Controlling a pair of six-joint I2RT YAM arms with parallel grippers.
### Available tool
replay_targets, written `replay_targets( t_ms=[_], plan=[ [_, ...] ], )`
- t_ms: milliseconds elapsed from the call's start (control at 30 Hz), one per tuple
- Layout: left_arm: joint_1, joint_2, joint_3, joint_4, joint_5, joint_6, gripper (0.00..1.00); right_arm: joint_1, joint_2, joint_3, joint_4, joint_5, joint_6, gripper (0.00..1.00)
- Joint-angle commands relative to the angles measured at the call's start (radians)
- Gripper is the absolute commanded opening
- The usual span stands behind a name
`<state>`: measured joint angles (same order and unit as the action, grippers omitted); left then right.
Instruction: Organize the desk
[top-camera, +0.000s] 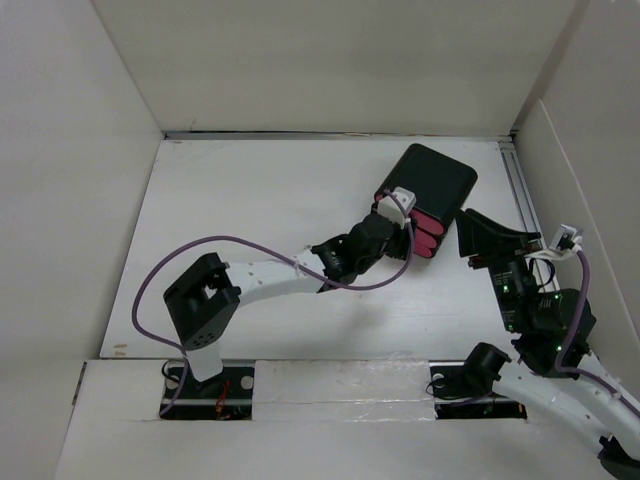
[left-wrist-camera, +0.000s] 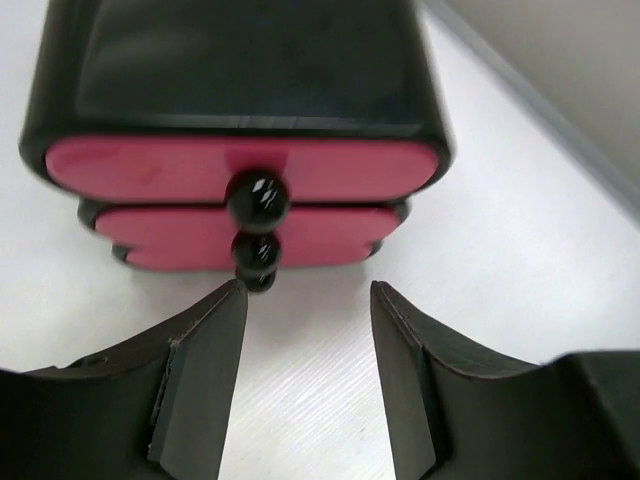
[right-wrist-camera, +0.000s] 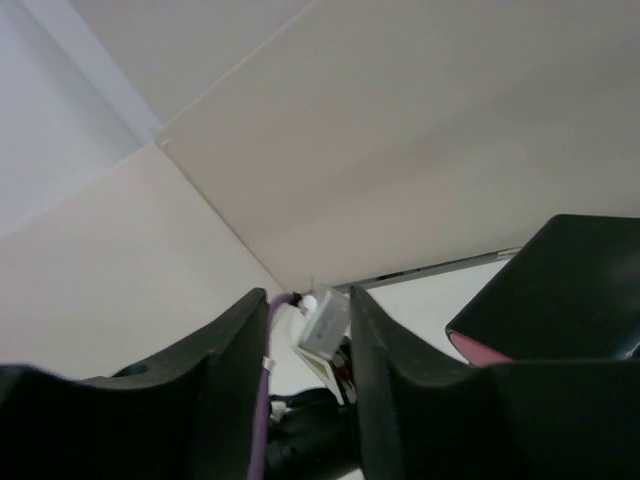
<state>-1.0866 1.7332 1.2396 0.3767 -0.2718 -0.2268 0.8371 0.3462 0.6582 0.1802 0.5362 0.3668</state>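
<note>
The desk (top-camera: 250, 200) is a broad white tabletop. A small black cabinet (top-camera: 440, 180) with three pink drawers (left-wrist-camera: 240, 167) and black knobs (left-wrist-camera: 258, 198) stands at its back right. My left gripper (top-camera: 400, 222) is open and empty just in front of the drawer fronts. In the left wrist view its fingertips (left-wrist-camera: 228, 305) are raised well above the desk, and the left one is close to the bottom knob (left-wrist-camera: 258, 281). My right gripper (top-camera: 468, 235) is open and empty beside the cabinet's right side. The cabinet also shows in the right wrist view (right-wrist-camera: 560, 290).
White walls enclose the desk on the left, back and right. A metal rail (top-camera: 520, 190) runs along the right edge. The left arm's purple cable (top-camera: 200, 250) loops above the desk's middle. The left wrist camera (right-wrist-camera: 322, 322) shows between my right gripper's fingers (right-wrist-camera: 370, 330).
</note>
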Motion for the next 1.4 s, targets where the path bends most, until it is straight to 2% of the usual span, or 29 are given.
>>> replay_targets(
  t_ms=[0,33,133,200,233,333,433,1033,1333,1367],
  plan=[
    [0.008,0.018,-0.055,0.07,-0.037,0.02,0.49,-0.007,0.013,0.006,0.05,-0.025,-0.011,0.41],
    [0.008,0.028,-0.061,0.077,-0.029,0.021,0.49,-0.007,0.013,0.006,0.048,-0.028,-0.012,0.29],
    [0.042,0.069,-0.077,0.128,0.014,0.014,0.5,-0.007,0.013,0.004,0.048,-0.033,-0.012,0.25],
    [0.051,0.107,-0.072,0.156,0.003,0.02,0.5,-0.007,0.011,0.004,0.051,-0.033,-0.012,0.27],
    [0.051,0.12,-0.065,0.16,-0.001,0.026,0.51,-0.007,0.011,0.001,0.051,-0.031,-0.015,0.34],
    [0.051,0.167,-0.022,0.165,0.006,0.052,0.52,-0.007,0.016,-0.003,0.059,-0.03,-0.017,0.45],
    [0.051,0.206,0.021,0.156,0.003,0.069,0.52,-0.007,0.022,-0.002,0.062,-0.03,-0.02,0.48],
    [0.08,0.287,0.124,0.139,0.026,0.083,0.49,-0.007,0.07,0.001,0.071,-0.047,-0.028,0.52],
    [0.08,0.308,0.138,0.123,0.031,0.092,0.39,-0.007,0.065,0.0,0.071,-0.041,-0.031,0.52],
    [0.08,0.308,0.136,0.123,0.029,0.092,0.36,-0.007,0.063,0.0,0.071,-0.041,-0.031,0.52]
  ],
)
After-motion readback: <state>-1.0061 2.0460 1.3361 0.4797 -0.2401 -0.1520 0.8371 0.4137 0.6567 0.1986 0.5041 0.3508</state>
